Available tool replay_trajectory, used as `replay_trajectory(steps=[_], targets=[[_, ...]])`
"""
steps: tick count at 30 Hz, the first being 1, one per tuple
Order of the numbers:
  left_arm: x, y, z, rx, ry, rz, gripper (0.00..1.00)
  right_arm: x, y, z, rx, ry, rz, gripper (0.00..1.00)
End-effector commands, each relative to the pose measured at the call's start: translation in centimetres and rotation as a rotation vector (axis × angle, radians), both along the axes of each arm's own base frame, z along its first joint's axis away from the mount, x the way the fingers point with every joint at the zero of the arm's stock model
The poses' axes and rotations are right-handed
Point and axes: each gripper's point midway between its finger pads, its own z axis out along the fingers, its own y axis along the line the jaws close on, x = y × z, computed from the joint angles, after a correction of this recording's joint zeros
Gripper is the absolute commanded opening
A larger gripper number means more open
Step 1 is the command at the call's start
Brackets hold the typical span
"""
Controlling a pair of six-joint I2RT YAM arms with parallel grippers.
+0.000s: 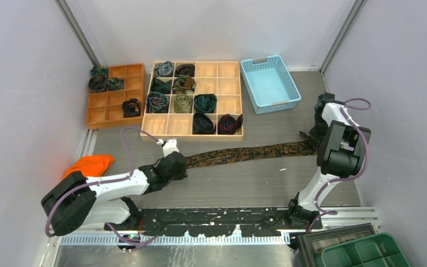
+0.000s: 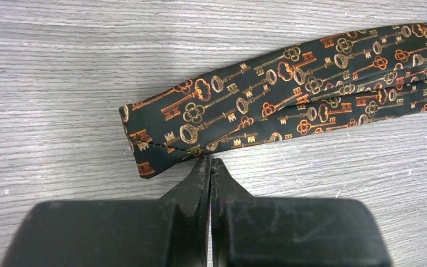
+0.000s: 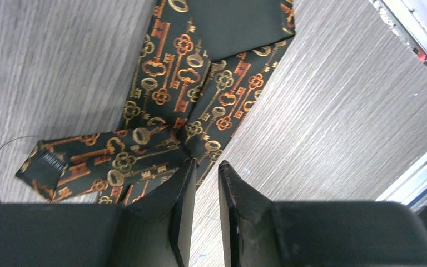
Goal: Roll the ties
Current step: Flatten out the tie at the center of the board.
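Note:
A long dark tie (image 1: 250, 152) with a gold and orange key pattern lies flat across the table. My left gripper (image 1: 182, 162) is at its narrow left end. In the left wrist view the jaws (image 2: 210, 162) are shut, with the tips touching the near edge of the tie (image 2: 289, 94); no fabric shows between them. My right gripper (image 1: 312, 139) is at the wide right end. In the right wrist view it (image 3: 207, 164) is slightly open and empty, its left finger (image 3: 183, 183) over the folded tie (image 3: 167, 83). Several rolled ties (image 1: 183, 103) sit in trays.
A light wooden compartment tray (image 1: 228, 69) and an orange-brown tray (image 1: 108, 105) stand at the back. A blue basket (image 1: 269, 83) is at the back right. An orange cloth lump (image 1: 89, 164) lies at the left. A green bin (image 1: 367, 253) sits at the near right corner.

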Motion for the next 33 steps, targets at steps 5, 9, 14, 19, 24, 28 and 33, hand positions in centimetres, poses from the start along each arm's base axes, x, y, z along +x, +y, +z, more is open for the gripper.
replay_trajectory(steps=[5,9,14,19,24,28,33], targets=[[-0.9,1.7,-1.1,0.040,0.031,0.006,0.00,-0.5,-3.6,5.1,-0.109,-0.106,-0.116,0.27],[-0.8,1.6,-0.7,0.031,0.021,-0.003,0.00,3.0,-0.2,7.6,-0.029,-0.302,0.014,0.17],[-0.7,1.5,-0.5,0.038,0.023,-0.011,0.00,5.7,7.1,9.9,0.034,-0.382,0.284,0.12],[-0.6,1.1,0.0,0.029,0.018,-0.022,0.00,6.7,10.7,6.9,0.109,-0.265,0.382,0.05],[-0.4,1.0,0.7,0.022,0.001,-0.029,0.00,8.6,10.2,4.7,0.083,-0.191,0.373,0.01],[-0.4,1.3,1.0,0.025,-0.014,-0.021,0.00,9.6,9.2,3.0,0.051,-0.104,0.363,0.01],[-0.4,2.0,1.3,0.035,-0.027,-0.009,0.00,8.5,7.8,1.3,0.034,-0.006,0.316,0.01]])
